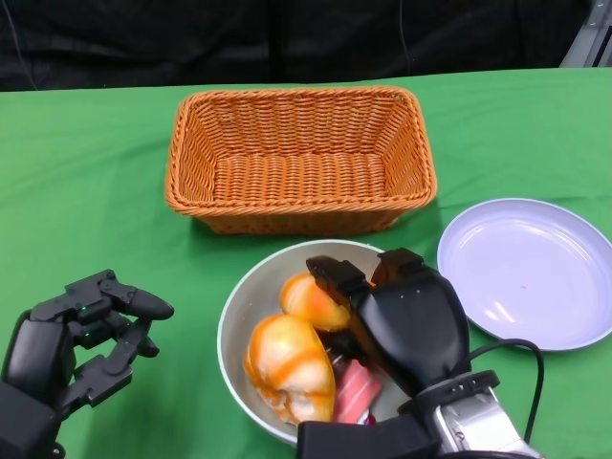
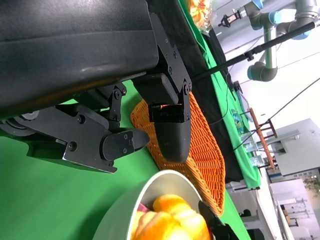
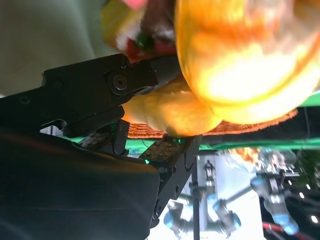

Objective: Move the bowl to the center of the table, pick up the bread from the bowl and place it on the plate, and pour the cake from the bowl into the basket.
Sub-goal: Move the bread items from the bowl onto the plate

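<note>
**Q:** Fingers (image 1: 335, 275) first, then: what is the right hand (image 1: 402, 311) doing?

**R:** They reach down into the bowl (image 1: 239, 311) and close around the smaller piece of bread (image 1: 311, 301). The right wrist view shows black fingers pressed against its pale underside, so that hand grips it.

**Q:** And the left hand (image 1: 81, 335)?

**R:** It sits over the green table (image 1: 86, 172), to the left of the bowl and apart from it, fingers loosely curled with gaps between them, holding nothing.

**Q:** How does the bread look?

**R:** Glossy, rounded, orange-gold with lighter cream streaks. A second, bigger loaf (image 1: 289, 368) lies just in front of the gripped one, touching it. Beside them is a pink and dark red cake (image 1: 354, 387), partly hidden under the hand.

**Q:** Where is the bowl?

**R:** Grey-white, near the table's front edge, just in front of the orange wicker basket (image 1: 300, 158). The pale lilac plate (image 1: 531, 268) lies to its right, close by but not touching.
</note>
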`<move>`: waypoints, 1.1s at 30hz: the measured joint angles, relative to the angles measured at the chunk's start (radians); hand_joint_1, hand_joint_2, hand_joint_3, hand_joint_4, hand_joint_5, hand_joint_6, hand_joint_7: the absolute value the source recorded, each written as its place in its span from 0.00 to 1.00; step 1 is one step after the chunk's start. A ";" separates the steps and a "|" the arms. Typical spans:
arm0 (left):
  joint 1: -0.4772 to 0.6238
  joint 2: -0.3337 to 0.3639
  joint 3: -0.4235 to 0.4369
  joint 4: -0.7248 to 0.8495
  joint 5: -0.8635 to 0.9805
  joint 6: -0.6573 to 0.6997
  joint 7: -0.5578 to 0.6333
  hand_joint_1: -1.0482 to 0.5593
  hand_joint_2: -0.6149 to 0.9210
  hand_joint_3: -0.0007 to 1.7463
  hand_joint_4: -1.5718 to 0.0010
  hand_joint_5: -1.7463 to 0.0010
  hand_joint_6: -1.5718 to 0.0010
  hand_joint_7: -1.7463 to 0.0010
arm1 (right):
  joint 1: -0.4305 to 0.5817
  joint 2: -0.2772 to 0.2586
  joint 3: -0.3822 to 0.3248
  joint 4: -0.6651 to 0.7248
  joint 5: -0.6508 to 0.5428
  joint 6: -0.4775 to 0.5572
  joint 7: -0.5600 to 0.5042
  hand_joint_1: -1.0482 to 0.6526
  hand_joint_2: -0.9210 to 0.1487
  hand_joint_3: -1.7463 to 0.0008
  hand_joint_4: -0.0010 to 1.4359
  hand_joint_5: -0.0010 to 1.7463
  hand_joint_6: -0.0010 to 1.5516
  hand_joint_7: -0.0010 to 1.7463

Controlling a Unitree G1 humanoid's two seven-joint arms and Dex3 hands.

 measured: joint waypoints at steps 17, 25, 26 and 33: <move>-0.020 0.008 0.000 0.043 0.001 -0.018 0.000 0.65 0.91 0.36 0.51 0.17 0.45 0.42 | -0.010 -0.060 -0.110 -0.064 0.187 -0.218 -0.086 0.45 0.04 1.00 0.53 0.70 0.66 0.24; -0.032 0.010 -0.002 0.062 -0.004 -0.024 0.000 0.65 0.91 0.36 0.51 0.17 0.45 0.42 | 0.051 -0.074 -0.204 -0.197 0.322 -0.327 -0.061 0.48 0.01 0.99 0.52 0.74 0.64 0.28; -0.032 0.011 -0.002 0.062 -0.004 -0.026 0.000 0.65 0.90 0.36 0.51 0.17 0.45 0.42 | 0.067 -0.078 -0.220 -0.229 0.339 -0.333 -0.042 0.48 0.01 0.99 0.52 0.75 0.63 0.29; -0.037 0.013 -0.005 0.068 0.000 -0.028 0.006 0.66 0.90 0.37 0.51 0.17 0.45 0.42 | 0.169 -0.145 -0.378 -0.363 0.426 -0.340 0.056 0.51 0.03 1.00 0.54 0.68 0.64 0.29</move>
